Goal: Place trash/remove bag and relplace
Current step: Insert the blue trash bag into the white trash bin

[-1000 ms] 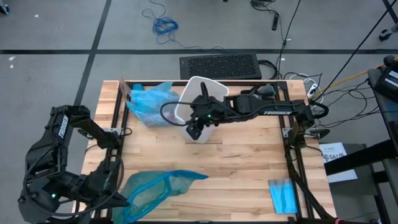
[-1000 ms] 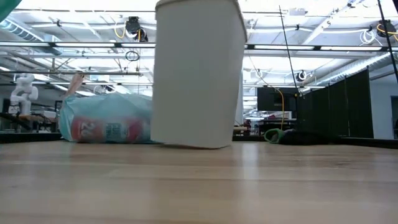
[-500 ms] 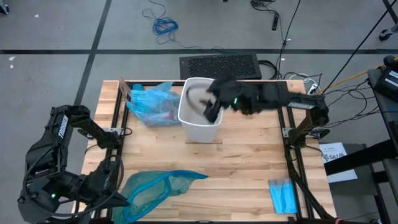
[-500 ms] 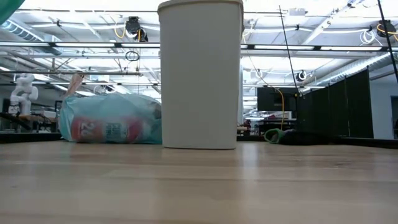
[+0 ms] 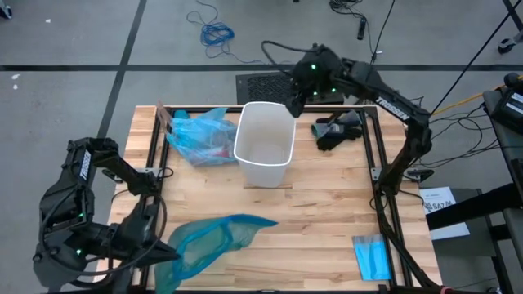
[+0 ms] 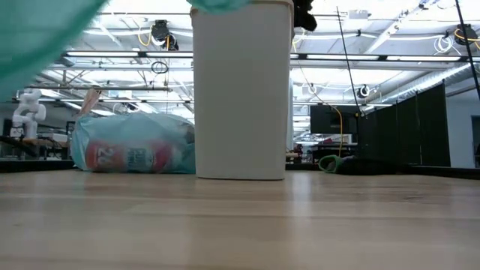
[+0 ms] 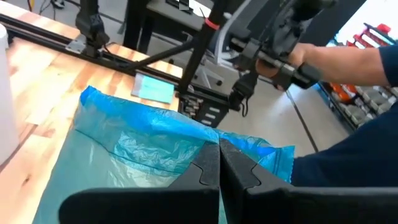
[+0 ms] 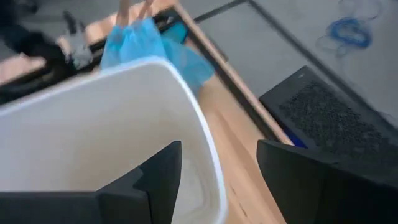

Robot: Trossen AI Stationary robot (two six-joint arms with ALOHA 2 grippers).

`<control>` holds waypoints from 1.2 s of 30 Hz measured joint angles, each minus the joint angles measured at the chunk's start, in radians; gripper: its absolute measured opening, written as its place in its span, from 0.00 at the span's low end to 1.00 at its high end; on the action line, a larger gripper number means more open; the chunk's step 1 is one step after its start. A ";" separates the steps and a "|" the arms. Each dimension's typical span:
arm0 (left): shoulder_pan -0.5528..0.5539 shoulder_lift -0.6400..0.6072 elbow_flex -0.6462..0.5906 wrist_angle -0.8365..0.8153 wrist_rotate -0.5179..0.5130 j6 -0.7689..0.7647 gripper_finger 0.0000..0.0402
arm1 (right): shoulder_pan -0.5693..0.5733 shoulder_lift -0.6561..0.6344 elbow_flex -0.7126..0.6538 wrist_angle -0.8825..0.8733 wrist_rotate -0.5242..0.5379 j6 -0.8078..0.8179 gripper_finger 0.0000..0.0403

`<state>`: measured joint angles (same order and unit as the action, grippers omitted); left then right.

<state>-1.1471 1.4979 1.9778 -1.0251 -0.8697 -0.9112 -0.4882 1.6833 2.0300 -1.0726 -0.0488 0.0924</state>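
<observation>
Right hand (image 5: 292, 104) has pulled up out of the white bin (image 5: 264, 153), fingers parted, holding nothing; bin looks bare inside. Full light-blue bag (image 5: 196, 135) lies beside it on the counter (image 5: 327, 204). Left hand (image 7: 219, 163) is clamped on the teal bag (image 5: 208, 245).

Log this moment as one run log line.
left end effector: shut on teal bag | right end effector: open above bin | full blue bag: beside bin
</observation>
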 joint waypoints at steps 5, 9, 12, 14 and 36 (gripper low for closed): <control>0.031 0.000 0.000 0.006 -0.003 -0.015 0.00 | -0.061 0.005 -0.014 -0.031 -0.109 -0.114 0.50; 0.053 0.000 0.000 0.000 -0.004 -0.026 0.00 | -0.071 0.005 -0.054 -0.014 -0.171 -0.164 0.50; 0.063 0.000 0.000 0.000 -0.004 -0.027 0.00 | -0.070 0.006 -0.089 0.002 -0.182 -0.182 0.50; 0.070 0.000 0.000 0.000 -0.004 -0.027 0.00 | -0.070 0.006 -0.111 0.013 -0.192 -0.188 0.50; 0.081 0.000 0.000 -0.010 -0.003 -0.051 0.00 | -0.061 0.005 -0.232 0.074 -0.162 -0.014 0.04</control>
<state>-1.0664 1.4982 1.9778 -1.0351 -0.8726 -0.9617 -0.5496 1.6888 1.7977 -0.9991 -0.2110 0.0787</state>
